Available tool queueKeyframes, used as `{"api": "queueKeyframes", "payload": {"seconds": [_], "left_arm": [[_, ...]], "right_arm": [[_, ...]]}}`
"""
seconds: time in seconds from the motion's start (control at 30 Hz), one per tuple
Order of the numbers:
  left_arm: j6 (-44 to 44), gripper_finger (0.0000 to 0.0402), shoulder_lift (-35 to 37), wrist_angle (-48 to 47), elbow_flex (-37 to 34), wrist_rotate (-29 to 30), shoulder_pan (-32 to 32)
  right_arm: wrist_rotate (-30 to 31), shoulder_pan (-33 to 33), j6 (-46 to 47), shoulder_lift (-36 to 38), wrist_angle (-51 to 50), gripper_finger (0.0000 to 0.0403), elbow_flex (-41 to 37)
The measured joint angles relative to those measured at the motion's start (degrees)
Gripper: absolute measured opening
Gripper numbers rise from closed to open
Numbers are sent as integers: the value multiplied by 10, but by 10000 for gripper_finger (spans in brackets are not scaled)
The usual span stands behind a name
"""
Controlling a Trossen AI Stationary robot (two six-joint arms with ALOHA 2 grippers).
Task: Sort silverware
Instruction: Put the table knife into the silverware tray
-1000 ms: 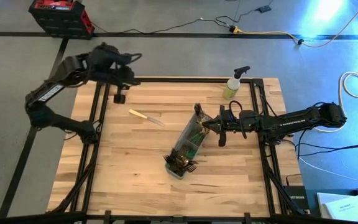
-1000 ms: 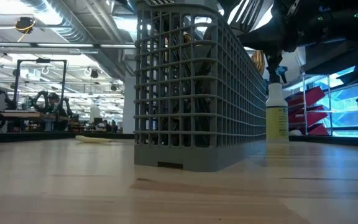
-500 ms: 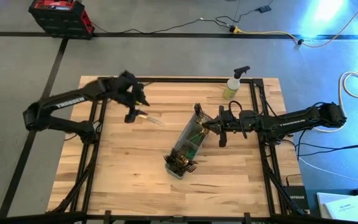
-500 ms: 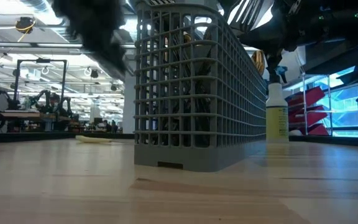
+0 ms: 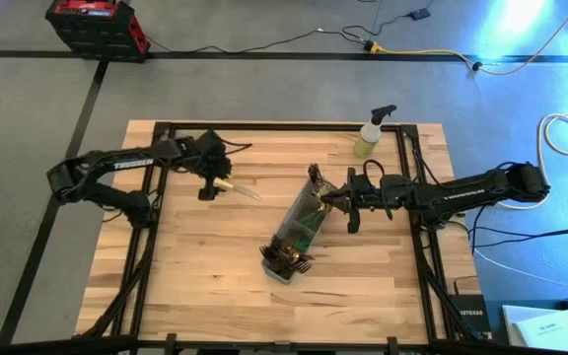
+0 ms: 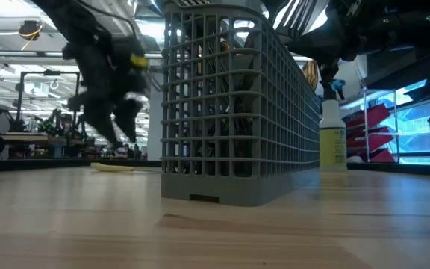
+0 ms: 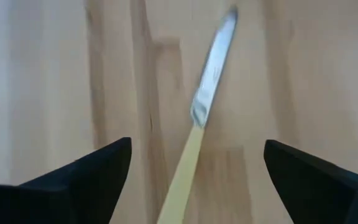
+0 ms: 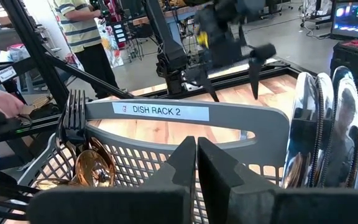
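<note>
— So where's the left gripper [image 5: 215, 182]?

— Over the loose knife [image 5: 233, 186] lying on the table [image 5: 195, 296], well to the left of the caddy [image 5: 299, 229]. Its fingers [image 7: 82, 180] are spread wide, one each side of the cream handle, holding nothing.

— And that knife?

— Flat on the wood, shiny blade pointing towards the caddy.

— The rest of the silverware [image 8: 89, 163]?

— Packed in the grey mesh caddy standing upright mid-table. I can see fork tines, a gold spoon bowl and several blades [image 8: 331, 130] at its open top.

— The right gripper [image 5: 335, 198]?

— At the caddy's handle end, its fingers [image 8: 179, 163] pressed together right by the handle marked DISH RACK 2. Whether they pinch anything, I can't tell. The spray bottle [image 5: 371, 133] stands near the far edge.
</note>
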State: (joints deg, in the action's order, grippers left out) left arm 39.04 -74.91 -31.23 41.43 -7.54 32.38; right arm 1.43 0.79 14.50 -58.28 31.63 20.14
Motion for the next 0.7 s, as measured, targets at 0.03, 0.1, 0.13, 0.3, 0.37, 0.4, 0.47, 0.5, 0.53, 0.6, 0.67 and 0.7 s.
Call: {"api": "queueKeyframes", "payload": {"seconds": [0.03,0.1,0.13,0.3,0.37,0.4,0.47,0.5,0.53,0.6,0.67,0.7], "left_arm": [[1,353,-13,-1,0,10,1],[3,354,-41,0,0,16,6],[6,354,-56,-1,0,18,7],[22,354,-117,3,6,51,10],[24,354,-130,-1,15,51,14],[26,354,-136,-4,20,51,16],[35,354,-143,-9,29,51,21],[36,353,-147,-9,35,53,23],[36,351,-150,-10,41,58,26],[37,341,-158,-11,55,68,31],[43,326,-163,-35,64,65,35],[49,317,-168,-46,67,65,36]], "right_arm": [[0,0,0,0,-1,0,0],[0,0,0,0,-2,0,0],[0,0,0,0,-2,0,0],[0,0,-4,0,-4,0,0],[0,0,-4,0,-7,0,0],[0,0,-4,0,-10,0,0],[0,0,-5,0,-13,0,0],[0,0,-5,0,-14,0,0],[0,0,-5,0,-15,0,0],[0,0,-5,0,-15,0,1],[0,0,-5,0,-16,0,1],[0,0,-5,0,-16,0,1]]}}
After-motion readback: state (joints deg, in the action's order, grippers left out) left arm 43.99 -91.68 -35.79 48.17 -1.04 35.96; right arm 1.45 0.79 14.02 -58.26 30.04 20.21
